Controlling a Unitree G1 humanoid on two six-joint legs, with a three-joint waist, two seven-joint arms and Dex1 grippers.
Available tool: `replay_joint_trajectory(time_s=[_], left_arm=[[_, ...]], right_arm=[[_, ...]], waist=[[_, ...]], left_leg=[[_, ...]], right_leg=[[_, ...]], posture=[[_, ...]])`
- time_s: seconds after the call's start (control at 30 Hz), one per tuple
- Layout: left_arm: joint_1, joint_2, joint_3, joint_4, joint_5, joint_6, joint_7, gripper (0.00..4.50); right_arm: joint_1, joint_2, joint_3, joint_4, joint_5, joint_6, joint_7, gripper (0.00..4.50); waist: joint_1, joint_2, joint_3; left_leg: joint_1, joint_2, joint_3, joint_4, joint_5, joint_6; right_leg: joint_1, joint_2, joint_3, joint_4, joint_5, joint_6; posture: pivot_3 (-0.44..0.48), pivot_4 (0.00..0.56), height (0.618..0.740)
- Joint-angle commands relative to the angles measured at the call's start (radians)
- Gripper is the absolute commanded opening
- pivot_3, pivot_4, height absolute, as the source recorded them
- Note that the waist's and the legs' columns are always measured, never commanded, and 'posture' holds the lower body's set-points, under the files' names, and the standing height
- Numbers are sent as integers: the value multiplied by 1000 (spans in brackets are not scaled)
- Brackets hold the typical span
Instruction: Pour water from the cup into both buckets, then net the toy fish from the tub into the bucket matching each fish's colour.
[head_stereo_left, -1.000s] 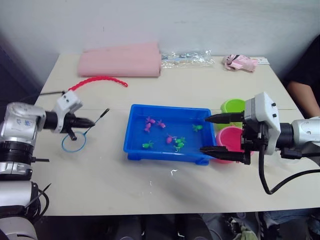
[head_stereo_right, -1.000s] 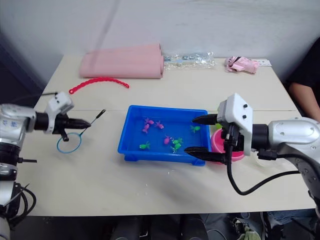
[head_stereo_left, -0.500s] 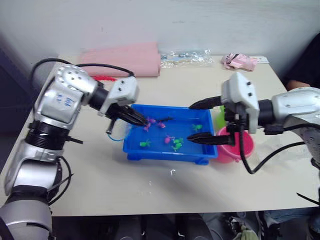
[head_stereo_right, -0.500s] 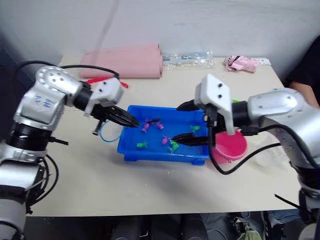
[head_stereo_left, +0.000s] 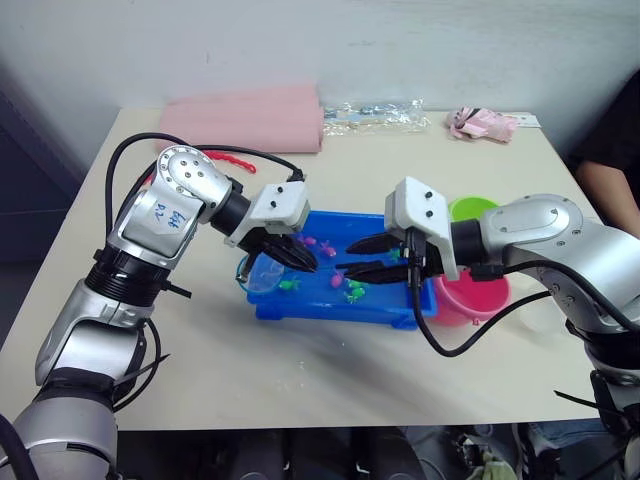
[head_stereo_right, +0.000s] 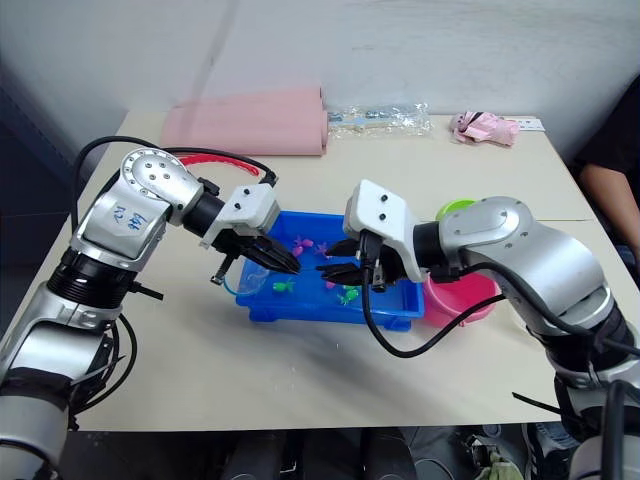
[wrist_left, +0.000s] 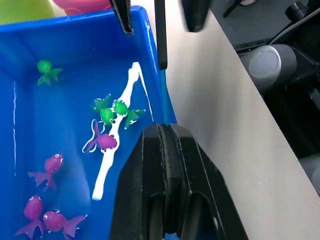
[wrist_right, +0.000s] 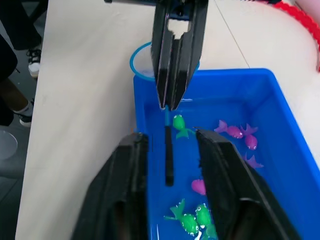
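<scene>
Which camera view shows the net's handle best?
The right wrist view: the net handle runs between the open right gripper fingers from the shut left gripper. The left wrist view shows it too; the head views hardly.

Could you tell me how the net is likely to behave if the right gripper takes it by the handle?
Probably very light: the net is just a thin handle and a mesh hoop. The handle is slim, so it may twist or slip in the right gripper once the left gripper lets go.
</scene>
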Motion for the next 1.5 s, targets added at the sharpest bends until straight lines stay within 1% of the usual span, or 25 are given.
replay_joint_trajectory(time_s=[0.03,0.4,0.5,0.67,0.7,0.73,0.8,1.13,1.2,1.23,1.27,1.4,1.5], left_arm=[[-30,-13,10,11,3,-9,0,0],[-47,-42,19,21,-7,7,2,0],[-47,-47,15,34,4,-12,6,0],[-57,-57,21,35,-4,3,6,0],[-57,-60,23,34,-6,6,9,0],[-56,-61,25,33,-7,7,11,0],[-55,-62,26,33,-6,7,13,0],[-68,-66,41,45,-16,25,26,0],[-71,-70,52,51,-24,44,39,683],[-72,-72,57,53,-28,53,43,866],[-73,-74,64,54,-37,62,44,1321],[-79,-75,119,54,-102,131,40,2729],[-56,-36,194,39,-195,173,-17,4009]], right_arm=[[-4,-3,-10,-42,-29,-16,4,1689],[-10,17,1,-37,-79,-21,15,1689],[-9,18,5,-35,-94,-24,16,1689],[-7,25,-4,-42,-88,-13,16,1689],[-6,25,-5,-43,-88,-12,16,1161],[-5,23,-4,-45,-90,-13,18,858],[-5,21,-3,-47,-92,-15,20,40],[17,17,-7,-35,-113,-46,35,40],[25,18,-15,-34,-115,-55,30,0],[29,19,-18,-34,-116,-57,29,0],[33,20,-24,-38,-115,-58,27,0],[48,15,-51,-55,-108,-50,15,0],[65,-19,-106,-77,-90,-19,9,0]], waist=[[0,0,0],[0,0,0],[0,0,0],[0,0,0],[0,0,0],[0,0,0],[0,0,0],[0,0,0],[0,0,0],[0,0,0],[0,0,0],[0,0,0],[0,0,0]], left_leg=[[0,0,0,0,0,0],[0,0,0,0,0,0],[0,0,0,0,0,0],[0,0,0,0,0,0],[0,0,0,0,0,0],[0,0,0,0,0,0],[0,0,0,0,0,0],[0,0,0,0,0,0],[0,0,0,0,0,0],[0,0,0,0,0,0],[0,0,0,0,0,0],[0,0,0,0,0,0],[0,0,0,0,0,0]], right_leg=[[0,0,0,0,0,0],[0,0,0,0,0,0],[0,0,0,0,0,0],[0,0,0,0,0,0],[0,0,0,0,0,0],[0,0,0,0,0,0],[0,0,0,0,0,0],[0,0,0,0,0,0],[0,0,0,0,0,0],[0,0,0,0,0,0],[0,0,0,0,0,0],[0,0,0,0,0,0],[0,0,0,0,0,0]], posture=[[0,150,738],[0,150,738],[0,150,738],[0,150,738],[0,150,738],[0,150,738],[0,150,738],[0,150,738],[0,150,738],[0,150,738],[0,150,738],[0,150,738],[0,150,738]])
